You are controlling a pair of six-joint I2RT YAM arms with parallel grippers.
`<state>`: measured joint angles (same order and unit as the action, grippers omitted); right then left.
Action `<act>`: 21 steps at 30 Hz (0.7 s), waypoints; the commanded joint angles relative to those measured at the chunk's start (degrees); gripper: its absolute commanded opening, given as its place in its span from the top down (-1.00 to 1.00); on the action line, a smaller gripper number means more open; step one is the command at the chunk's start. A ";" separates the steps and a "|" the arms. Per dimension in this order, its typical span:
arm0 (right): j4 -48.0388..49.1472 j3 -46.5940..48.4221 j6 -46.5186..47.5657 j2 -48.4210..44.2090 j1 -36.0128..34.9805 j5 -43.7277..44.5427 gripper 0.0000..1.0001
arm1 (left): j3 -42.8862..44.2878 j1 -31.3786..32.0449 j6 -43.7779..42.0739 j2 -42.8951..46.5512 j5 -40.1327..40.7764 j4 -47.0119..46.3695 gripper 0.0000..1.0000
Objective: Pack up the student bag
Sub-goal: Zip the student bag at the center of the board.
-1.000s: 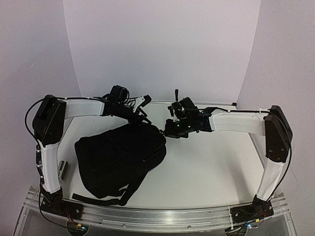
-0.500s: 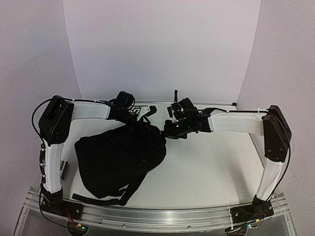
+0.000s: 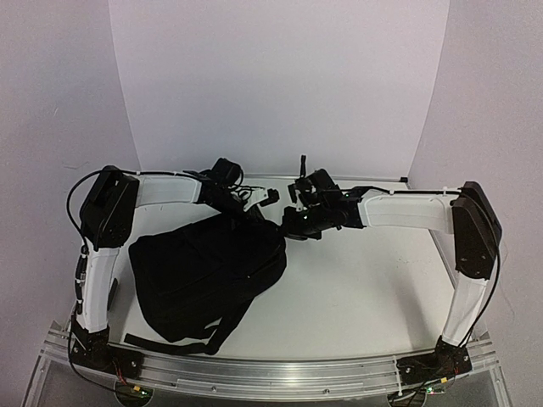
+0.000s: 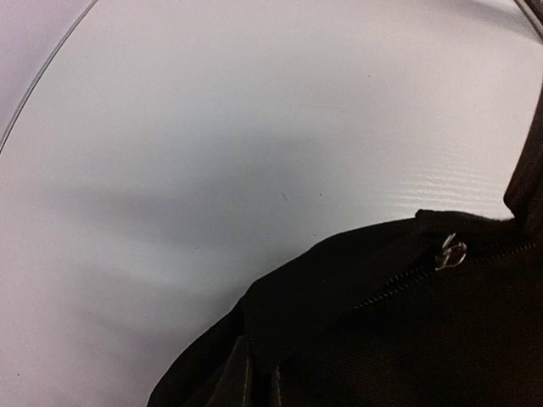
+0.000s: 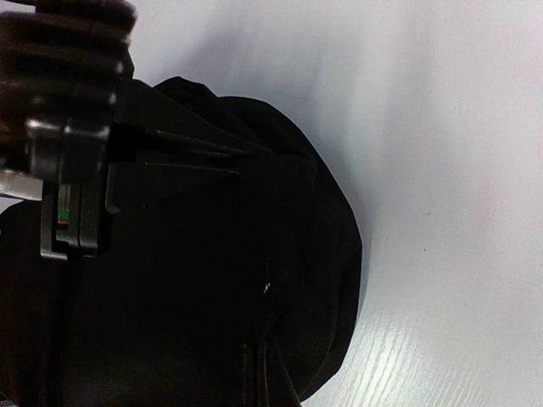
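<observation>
The student bag (image 3: 208, 275), a large black backpack, lies on the white table at centre left with its straps (image 3: 216, 332) toward the near edge. My left gripper (image 3: 257, 206) sits at the bag's far top edge. In the left wrist view its fingers (image 4: 258, 383) are pressed together on a fold of black fabric, left of a silver zipper pull (image 4: 450, 252). My right gripper (image 3: 288, 225) is at the bag's top right corner. In the right wrist view it (image 5: 257, 377) is shut on bunched fabric just below a small zipper glint (image 5: 267, 288).
A small grey item (image 3: 114, 295) lies beside the left arm's lower link. White table surface (image 3: 365, 288) stretches right of the bag. A curved white backdrop (image 3: 280, 85) stands behind, and a metal rail (image 3: 271, 373) runs along the near edge.
The left arm has slid right along the bag's top edge, and its gripper has gone from open to shut. The right arm and the bag have stayed put.
</observation>
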<state>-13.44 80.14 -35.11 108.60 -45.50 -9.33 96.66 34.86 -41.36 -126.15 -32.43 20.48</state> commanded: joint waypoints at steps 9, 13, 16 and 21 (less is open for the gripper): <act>0.48 -5.67 -0.23 -7.71 -0.15 -0.24 1.00 | 1.31 -0.85 11.70 0.52 10.32 -7.74 1.00; 0.17 -7.76 -0.99 -10.08 -1.32 -0.46 1.00 | 3.68 -2.74 16.66 0.04 9.63 -8.00 1.00; 0.00 -8.43 -1.82 -10.89 -2.74 -0.72 1.00 | 6.90 -3.44 19.66 -0.91 10.18 -6.45 0.99; -0.09 -9.34 -3.87 -11.00 -4.79 -0.87 1.00 | 11.61 -4.96 25.19 -3.05 12.43 -4.57 1.00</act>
<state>-11.58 72.04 -36.88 100.51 -47.78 -8.58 102.10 33.77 -23.22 -127.51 -26.82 20.42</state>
